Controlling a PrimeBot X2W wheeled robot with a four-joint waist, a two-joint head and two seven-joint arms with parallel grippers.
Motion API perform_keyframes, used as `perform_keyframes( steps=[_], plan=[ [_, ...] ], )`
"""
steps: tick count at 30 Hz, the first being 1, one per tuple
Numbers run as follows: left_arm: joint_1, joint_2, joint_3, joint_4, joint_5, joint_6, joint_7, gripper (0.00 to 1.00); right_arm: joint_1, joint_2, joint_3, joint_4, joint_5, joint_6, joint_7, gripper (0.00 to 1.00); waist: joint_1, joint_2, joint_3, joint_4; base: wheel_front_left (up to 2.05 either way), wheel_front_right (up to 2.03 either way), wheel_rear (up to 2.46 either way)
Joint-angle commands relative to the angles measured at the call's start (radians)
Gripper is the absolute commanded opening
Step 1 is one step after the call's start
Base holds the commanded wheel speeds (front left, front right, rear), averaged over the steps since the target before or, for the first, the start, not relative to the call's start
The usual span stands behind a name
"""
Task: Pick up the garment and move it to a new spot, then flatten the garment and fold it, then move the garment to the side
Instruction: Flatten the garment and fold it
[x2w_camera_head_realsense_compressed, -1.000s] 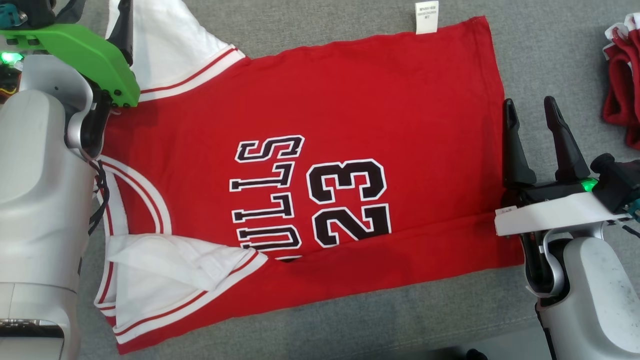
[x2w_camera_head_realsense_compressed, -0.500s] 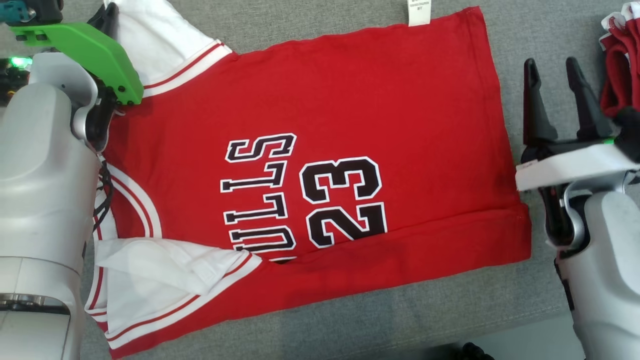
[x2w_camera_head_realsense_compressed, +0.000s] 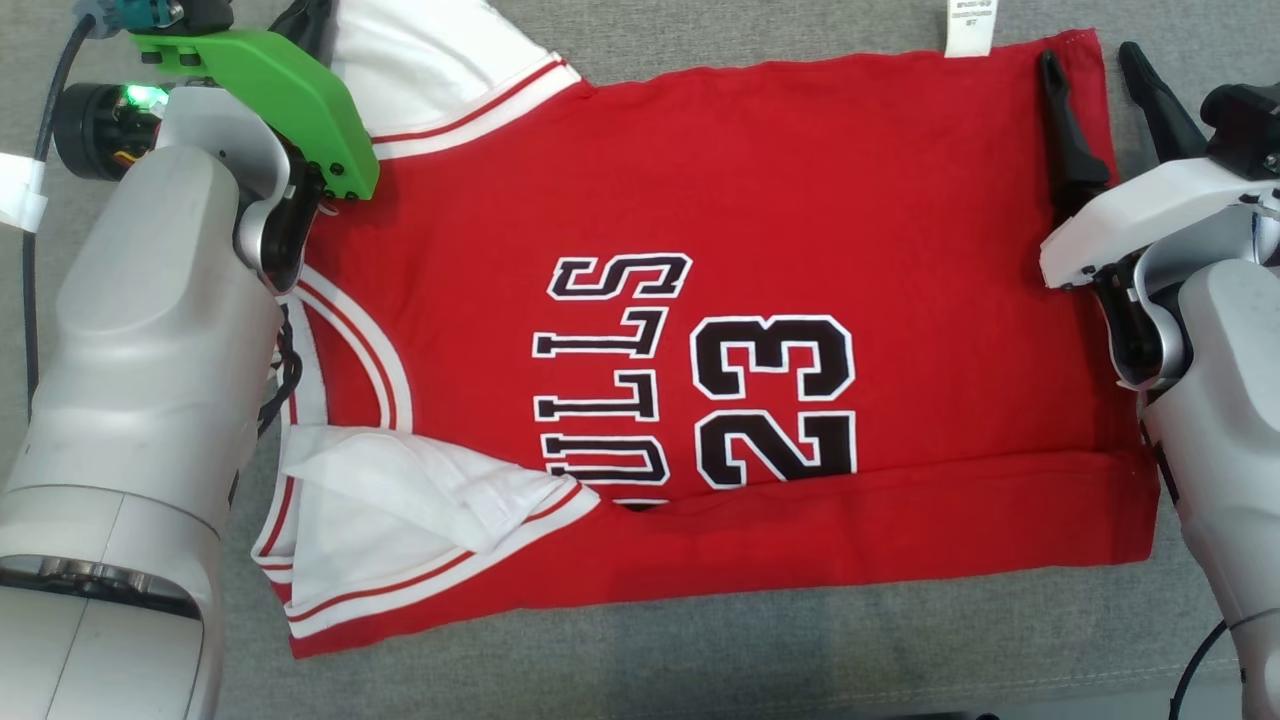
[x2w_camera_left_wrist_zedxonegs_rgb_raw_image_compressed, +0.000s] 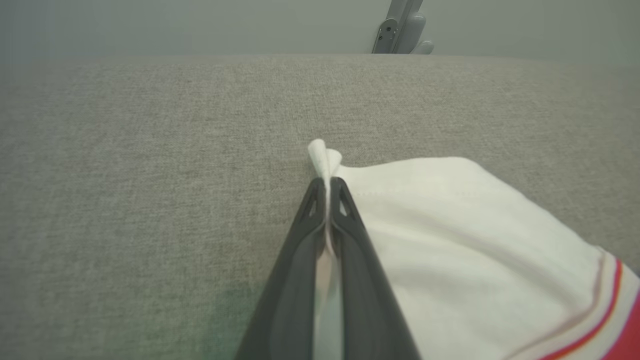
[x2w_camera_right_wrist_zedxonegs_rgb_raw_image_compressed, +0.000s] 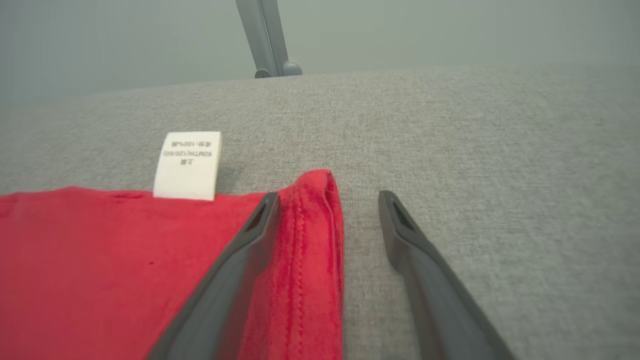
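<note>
Grey woven cloth covers the bench (x2w_camera_head_realsense_compressed: 700, 660), and spread across it is the red jersey (x2w_camera_head_realsense_compressed: 800, 200), lying flat with its collar end to the left and its hem to the right. The black "23" (x2w_camera_head_realsense_compressed: 775, 400) sits near the middle, lettering beside it. Along the near side a long band of red (x2w_camera_head_realsense_compressed: 900, 530) is turned over onto the body, and the near white sleeve (x2w_camera_head_realsense_compressed: 400, 500) lies folded in on top at the near left.

Over to the far left corner now: the left jaws are pinched tight on the far white sleeve (x2w_camera_head_realsense_compressed: 430, 50). From the left wrist you see it plainly, the two dark fingers (x2w_camera_left_wrist_zedxonegs_rgb_raw_image_compressed: 300, 260) pressed together with a little tuft of white cloth (x2w_camera_left_wrist_zedxonegs_rgb_raw_image_compressed: 325, 155) poking out past their tips, the rest of the sleeve (x2w_camera_left_wrist_zedxonegs_rgb_raw_image_compressed: 450, 240) trailing off to one side.

Far right corner: the right jaws stand wide apart, gripping nothing. They straddle the hem corner (x2w_camera_right_wrist_zedxonegs_rgb_raw_image_compressed: 310, 240), one finger (x2w_camera_right_wrist_zedxonegs_rgb_raw_image_compressed: 225, 280) over the red cloth, the other (x2w_camera_right_wrist_zedxonegs_rgb_raw_image_compressed: 430, 280) over bare grey bench just beyond the edge. Whether the tips press on the surface, I cannot tell. A white care label (x2w_camera_right_wrist_zedxonegs_rgb_raw_image_compressed: 187, 165) sticks out from the far edge, just beside that corner.
</note>
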Motion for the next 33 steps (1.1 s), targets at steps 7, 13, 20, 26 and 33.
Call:
perform_keyframes(
  steps=[7, 13, 20, 26, 33],
  plan=[
    [-0.029, 0.024, -0.058, -0.014, -0.04, -0.003, -0.085, 0.0, -0.062, -0.061, 0.078, 0.058, 0.059, -0.001, 0.004, 0.0, -0.0001, -0.0001, -0.014, 0.024, 0.0, 0.0, 0.0],
    [-0.046, 0.05, -0.088, -0.05, -0.048, -0.003, -0.156, 0.0, -0.082, -0.103, 0.101, 0.023, 0.092, -0.001, -0.021, 0.0, -0.0001, -0.0001, -0.038, 0.023, 0.0, 0.0, 0.0],
    [-0.021, 0.084, -0.115, -0.15, -0.054, -0.002, -0.218, 0.0, -0.043, -0.116, 0.093, -0.036, 0.115, -0.001, -0.043, 0.0, -0.0001, -0.0001, -0.062, 0.023, 0.0, 0.0, 0.0],
    [0.123, 0.131, -0.103, -0.336, -0.044, 0.019, -0.243, 0.0, 0.047, -0.12, 0.089, -0.123, 0.141, -0.001, -0.054, 0.0, -0.0001, -0.0001, -0.073, 0.027, 0.0, 0.0, 0.0],
    [0.427, 0.218, -0.069, -0.748, -0.01, 0.144, -0.249, 0.0, 0.216, -0.131, 0.031, -0.274, 0.183, -0.001, -0.064, 0.0, -0.0001, -0.0001, -0.082, 0.041, 0.0, 0.0, 0.0]
  ],
)
